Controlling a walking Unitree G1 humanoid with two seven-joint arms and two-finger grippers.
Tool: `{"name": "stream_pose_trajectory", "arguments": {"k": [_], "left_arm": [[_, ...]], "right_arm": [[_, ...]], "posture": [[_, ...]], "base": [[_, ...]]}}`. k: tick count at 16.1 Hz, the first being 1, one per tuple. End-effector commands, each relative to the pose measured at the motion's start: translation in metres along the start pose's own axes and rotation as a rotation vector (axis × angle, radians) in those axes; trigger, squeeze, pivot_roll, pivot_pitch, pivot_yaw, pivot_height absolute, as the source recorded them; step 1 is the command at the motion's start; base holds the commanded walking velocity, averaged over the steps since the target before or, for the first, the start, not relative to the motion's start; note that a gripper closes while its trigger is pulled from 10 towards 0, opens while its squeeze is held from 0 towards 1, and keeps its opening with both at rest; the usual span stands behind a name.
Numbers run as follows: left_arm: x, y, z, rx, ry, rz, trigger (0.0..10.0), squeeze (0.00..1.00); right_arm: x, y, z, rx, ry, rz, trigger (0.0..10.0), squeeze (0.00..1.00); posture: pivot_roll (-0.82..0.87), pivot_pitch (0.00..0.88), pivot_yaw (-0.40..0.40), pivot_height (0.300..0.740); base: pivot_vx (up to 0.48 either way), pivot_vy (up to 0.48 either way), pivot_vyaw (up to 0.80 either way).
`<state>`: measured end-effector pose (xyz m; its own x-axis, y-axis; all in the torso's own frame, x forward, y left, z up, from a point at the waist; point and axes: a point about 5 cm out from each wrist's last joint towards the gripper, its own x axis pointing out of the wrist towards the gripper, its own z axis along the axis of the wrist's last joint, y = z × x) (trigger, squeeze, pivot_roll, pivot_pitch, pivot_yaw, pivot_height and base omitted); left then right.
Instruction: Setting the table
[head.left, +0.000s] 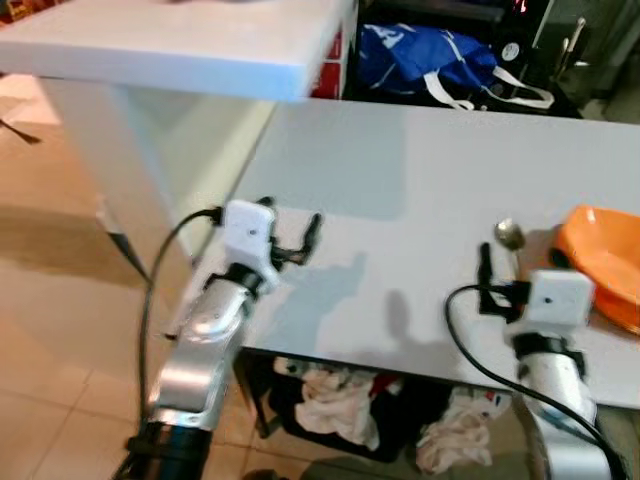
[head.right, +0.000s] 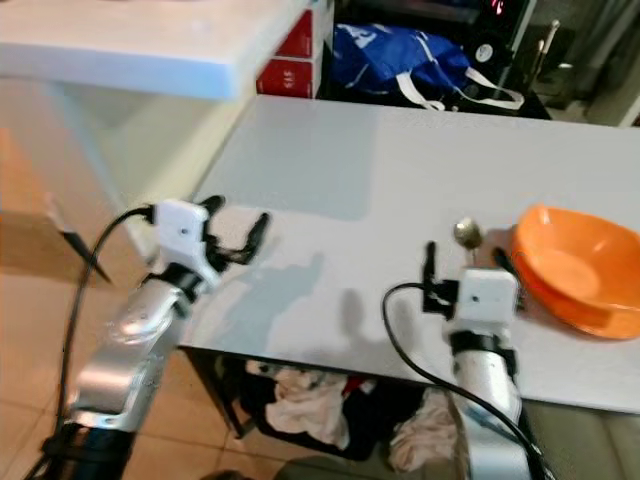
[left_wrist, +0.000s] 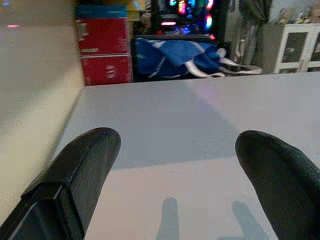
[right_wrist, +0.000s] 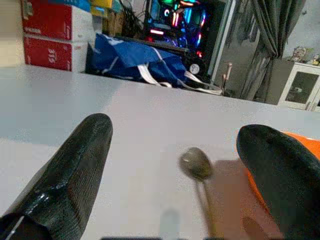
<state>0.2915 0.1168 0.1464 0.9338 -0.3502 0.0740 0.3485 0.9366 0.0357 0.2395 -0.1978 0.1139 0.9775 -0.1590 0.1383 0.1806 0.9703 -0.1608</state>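
1. Here, the right gripper (head.right: 466, 262) hovers above the pale grey table (head.right: 330, 160) near its front edge, its two black fingers (right_wrist: 75, 170) spread wide and holding nothing.
2. Between those fingers, in the right wrist view, lies a small metal spoon (right_wrist: 196, 165), flat on the table just beside the shallow orange plastic bowl (head.right: 575, 265).
3. The left gripper (head.left: 295, 240) hangs over the table's front left corner, its fingers (left_wrist: 80, 175) likewise parted and empty.
4. Beyond the table sit a blue fabric bag with white straps (head.left: 430, 58) and stacked red boxes (left_wrist: 105, 50); their smaller printing is too blurred to read.
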Motion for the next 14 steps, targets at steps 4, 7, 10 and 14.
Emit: {"name": "stream_pose_trajectory", "arguments": {"k": [4, 7, 10, 14], "left_arm": [[0.002, 0.004, -0.009, 0.01, 0.026, 0.004, 10.0, 0.0], [0.001, 0.01, -0.013, 0.033, 0.048, -0.02, 10.0, 0.0], [0.01, 0.013, -0.009, 0.023, 0.04, -0.013, 10.0, 0.0], [0.012, 0.013, -0.009, -0.009, 0.037, -0.012, 10.0, 0.0]], "right_arm": [[-0.004, -0.005, 0.0, 0.036, 0.012, -0.006, 10.0, 0.0], [-0.005, -0.002, -0.005, 0.06, 0.03, 0.053, 10.0, 0.0], [-0.004, 0.002, -0.004, 0.068, 0.027, 0.077, 10.0, 0.0], [-0.003, 0.007, -0.002, 0.049, 0.016, 0.102, 10.0, 0.0]], "posture": [[0.0, 0.0, 0.006, 0.74], [0.0, 0.0, 0.014, 0.74], [0.0, 0.0, 0.015, 0.74], [-0.01, 0.0, 0.018, 0.74]], "base": [[0.0, 0.466, 0.0], [0.0, 0.465, 0.0], [0.0, 0.467, 0.0], [0.0, 0.476, 0.0]]}}
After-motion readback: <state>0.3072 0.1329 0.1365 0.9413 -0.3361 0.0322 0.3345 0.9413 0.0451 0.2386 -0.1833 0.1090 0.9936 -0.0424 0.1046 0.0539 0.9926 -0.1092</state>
